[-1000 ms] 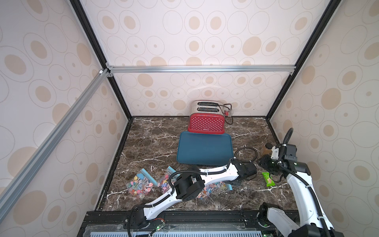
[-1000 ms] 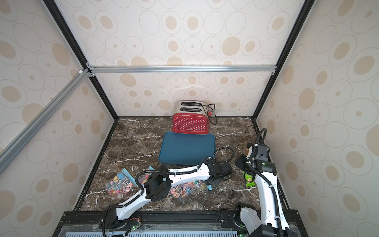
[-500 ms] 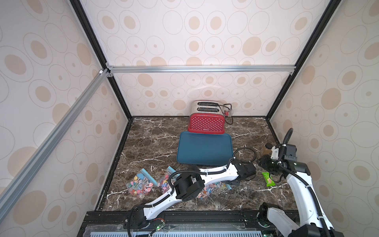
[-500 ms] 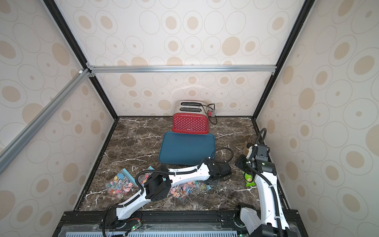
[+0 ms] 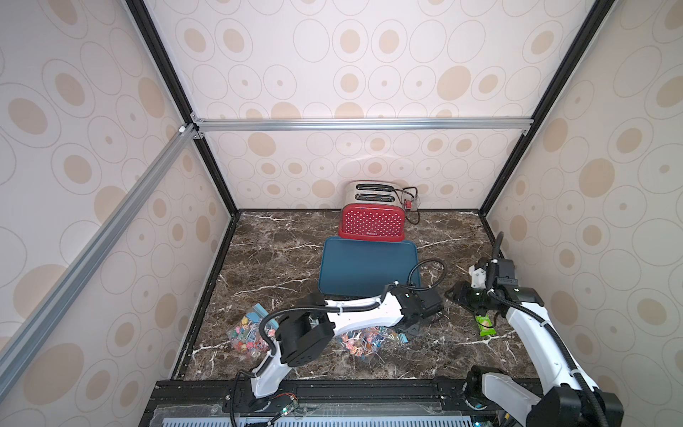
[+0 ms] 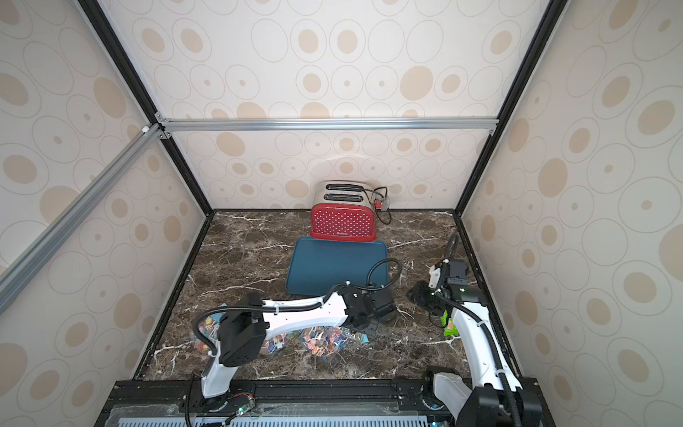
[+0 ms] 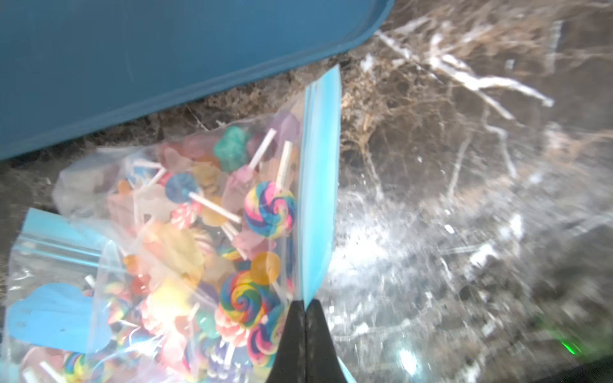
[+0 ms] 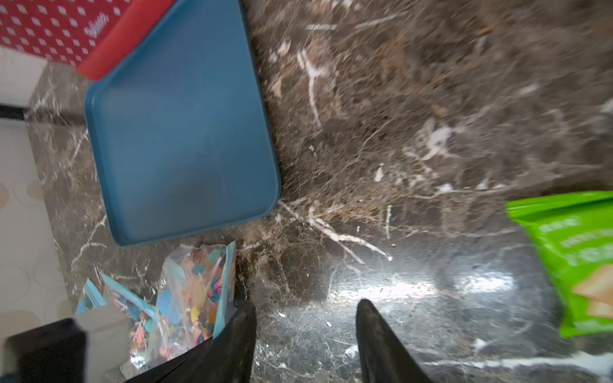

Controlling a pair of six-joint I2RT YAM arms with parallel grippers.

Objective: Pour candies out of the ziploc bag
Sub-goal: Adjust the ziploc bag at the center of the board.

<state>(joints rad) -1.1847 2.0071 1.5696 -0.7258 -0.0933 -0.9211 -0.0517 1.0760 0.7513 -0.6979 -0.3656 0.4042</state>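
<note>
A clear ziploc bag (image 5: 364,342) (image 6: 325,342) full of candies (image 7: 270,209), swirl and plain lollipops on white sticks, lies on the marble in front of the blue tray. My left gripper (image 7: 305,302) (image 5: 410,329) is shut on the right end of the bag's light-blue zip strip (image 7: 318,185), low at the table. To the right of it, my right gripper (image 8: 305,308) (image 5: 458,295) hangs open over bare marble. Its fingers (image 8: 238,331) are well to the right of the bag (image 8: 195,291).
The blue tray (image 5: 369,266) (image 8: 179,132) holds nothing, and a red dotted toaster (image 5: 371,222) stands behind it. A second candy bag (image 5: 247,332) lies at front left, and another (image 7: 59,298) against the held one. A green snack packet (image 5: 485,325) (image 8: 577,252) lies beside the right arm.
My left gripper has closed on the end of the bag's zip strip. Both arms have moved to the left.
</note>
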